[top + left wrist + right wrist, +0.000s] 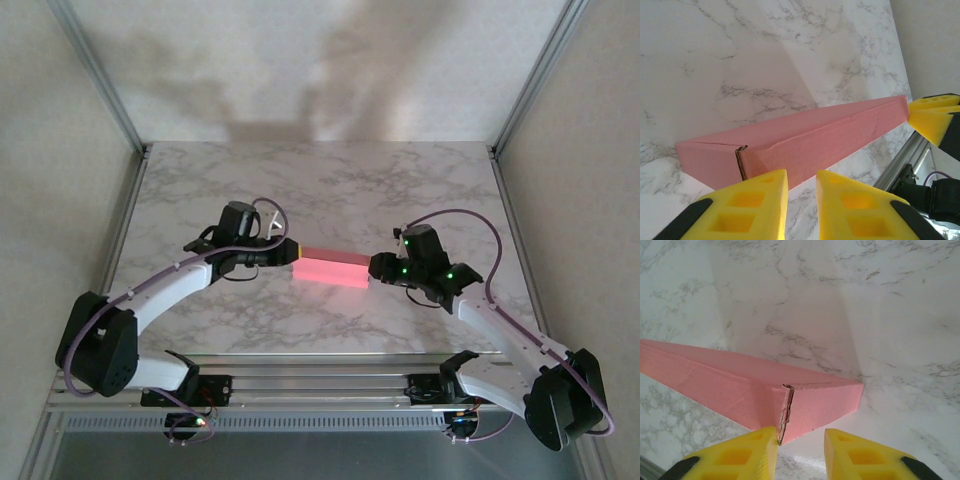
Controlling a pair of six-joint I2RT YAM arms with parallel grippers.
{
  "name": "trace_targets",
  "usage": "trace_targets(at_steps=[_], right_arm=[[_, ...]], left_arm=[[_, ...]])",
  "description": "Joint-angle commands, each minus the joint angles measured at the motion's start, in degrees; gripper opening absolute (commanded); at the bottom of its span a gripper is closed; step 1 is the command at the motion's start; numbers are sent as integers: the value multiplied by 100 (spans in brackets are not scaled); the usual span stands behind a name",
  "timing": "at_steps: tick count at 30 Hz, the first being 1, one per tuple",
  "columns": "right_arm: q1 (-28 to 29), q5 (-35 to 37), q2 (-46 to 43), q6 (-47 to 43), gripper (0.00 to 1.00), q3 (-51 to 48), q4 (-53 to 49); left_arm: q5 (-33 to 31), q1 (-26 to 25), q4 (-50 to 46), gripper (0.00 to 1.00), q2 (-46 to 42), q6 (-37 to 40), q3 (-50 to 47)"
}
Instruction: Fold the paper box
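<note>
Left end effector (pixel 292 252) and right end effector (pixel 372 268) flank the pink paper box (pixel 330 268), one at each end. Both have their fingers slightly apart and nothing visibly clamped. The box lies lengthwise at the middle of the desk (pixel 330 190). Pushing inward from both ends could buckle the thin card or spring the end seam. The right wrist view reveals that seam's ragged, lifting edge, too fine for the overhead view, which instead shows both arms' placement.

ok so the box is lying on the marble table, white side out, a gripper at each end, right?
Not white: the paper box shows its pink side out, clear in the top external view. The rest holds: it lies on the marble table with the left gripper at one end and the right gripper at the other.
</note>
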Motion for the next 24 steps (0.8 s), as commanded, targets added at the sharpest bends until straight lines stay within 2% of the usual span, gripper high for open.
trace_targets(at_steps=[1, 7, 9, 12, 17, 20, 24], right_arm=[[-1, -168, -44, -97, 29, -293, -414], [7, -1568, -32, -150, 28, -379, -143], [28, -1708, -129, -141, 29, -406, -278], [28, -1552, -362, -106, 34, -477, -560], [30, -1624, -344, 1, 41, -516, -432], [27, -1417, -319, -6, 45, -396, -258], [-13, -957, -217, -209, 58, -89, -147]], left_arm=[[-123, -106, -417, 22, -145, -206, -399], [-21, -329, -324, 23, -533, -572, -782], [-52, -427, -352, 23, -685, -667, -897], [-168, -469, -399, 26, -1067, -828, -1044], [-311, -470, -402, 44, -1472, -1019, -1075], [-533, -454, -258, 57, -1487, -969, -997], [-836, -297, 247, 82, -1359, -893, -827]])
